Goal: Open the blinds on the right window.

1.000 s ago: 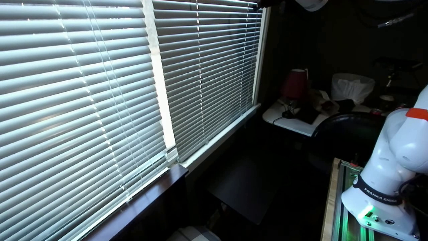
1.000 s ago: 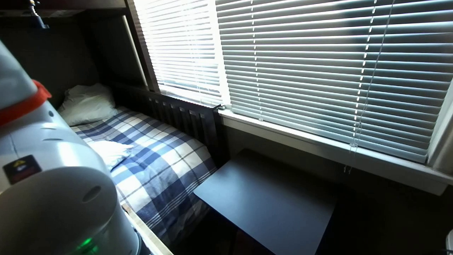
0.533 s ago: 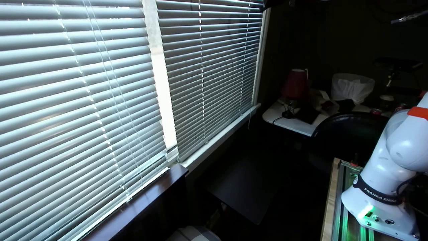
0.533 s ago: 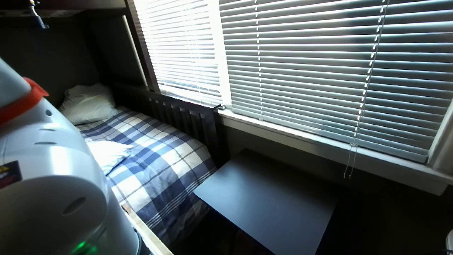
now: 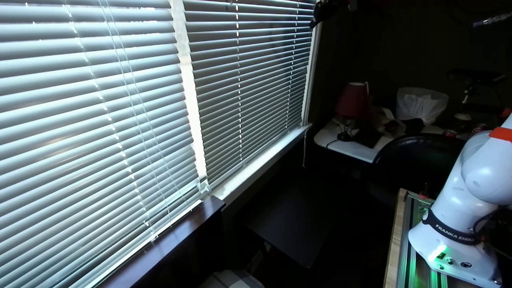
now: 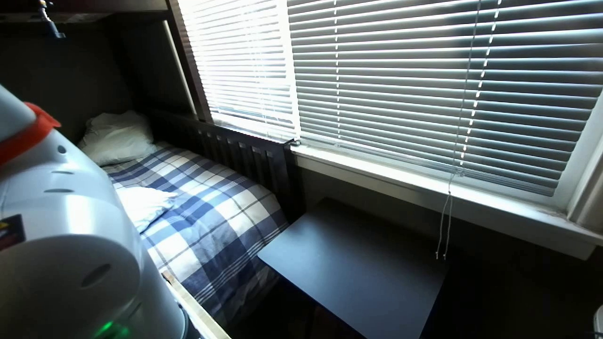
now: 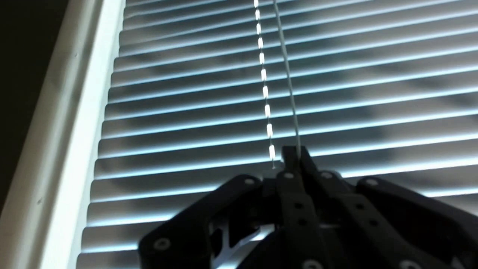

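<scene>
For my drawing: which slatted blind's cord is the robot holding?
The pale grey slatted blind on the right in both exterior views: the black end effector is shut on its thin pale cord. Nothing grips the left slatted blind.

Looks smooth and matt on the tabletop [image 6: 353,263] in an exterior view, satin-smooth on the blinds [image 6: 400,99] beyond its far edge, like cloth on the bedspread [image 6: 219,212] by the tabletop's left corner, like glossy plastic on the arm [image 6: 80,221]
</scene>
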